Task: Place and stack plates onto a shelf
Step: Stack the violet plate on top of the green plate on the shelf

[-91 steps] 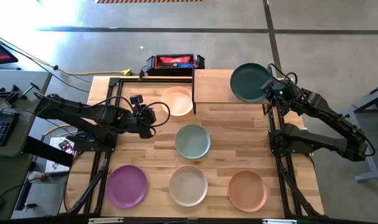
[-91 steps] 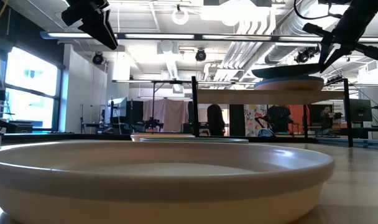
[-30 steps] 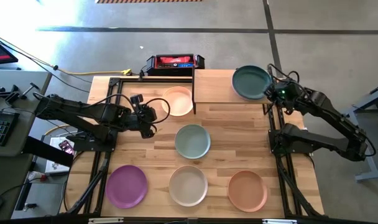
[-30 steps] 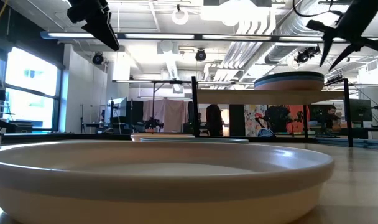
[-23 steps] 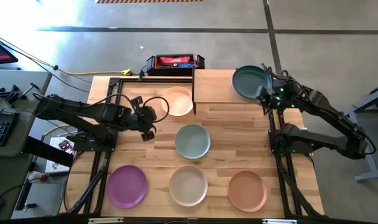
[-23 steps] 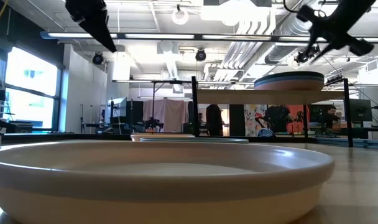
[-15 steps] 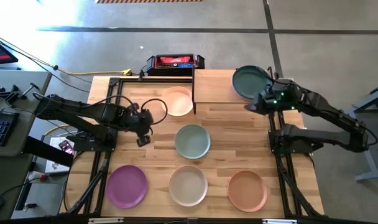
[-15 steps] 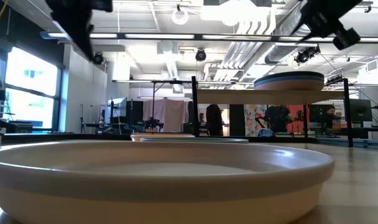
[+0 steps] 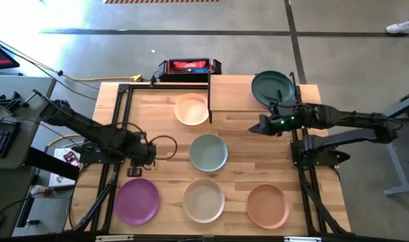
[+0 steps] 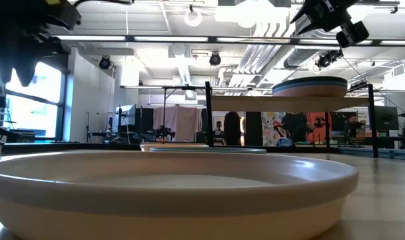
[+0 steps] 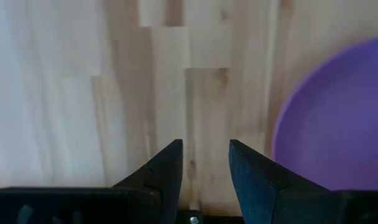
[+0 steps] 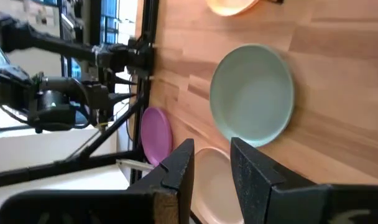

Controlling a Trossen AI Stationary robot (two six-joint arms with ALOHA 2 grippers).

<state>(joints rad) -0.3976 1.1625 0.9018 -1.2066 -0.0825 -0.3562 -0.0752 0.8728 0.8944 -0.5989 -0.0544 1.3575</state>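
Five plates loose on the tabletop [image 9: 157,131], more already stacked up on the shelf [image 9: 230,93], dark green plate [image 9: 272,87] on top of that pile at the shelf's right end. Nearest the action: purple plate [image 9: 136,200], flat at the front left corner, round, shallow, matte, with a low raised rim. Beside it along the front, off-white plate [image 9: 204,200] and orange plate [image 9: 268,206]; pale teal plate [image 9: 208,152] mid-table, peach plate [image 9: 192,109] further back, just beside the shelf.

Likely light and stiff, going by the thin walls and even shape; probably hard plastic or glazed ware, so expect a smooth rim and some risk of slipping. Best taken at the rim: one finger inside the lip, one outside, pinching the edge, then tilting up off the wood. No sense grabbing across the width, far too broad for these fingers. Worth keeping level on the way to the stack, and setting down centred so as not to nudge the pile off.

Now the grippers. Left gripper [image 11: 206,165] low over bare wood right next to the purple plate, fingers a little apart, nothing between them, rim of the plate just off to one side. Right gripper [image 12: 212,168] out over the table in front of the shelf, aimed toward the pale teal plate, fingers likewise slightly parted and empty.

Judging from the layout, roughly halfway: purple for the left, teal for the right.
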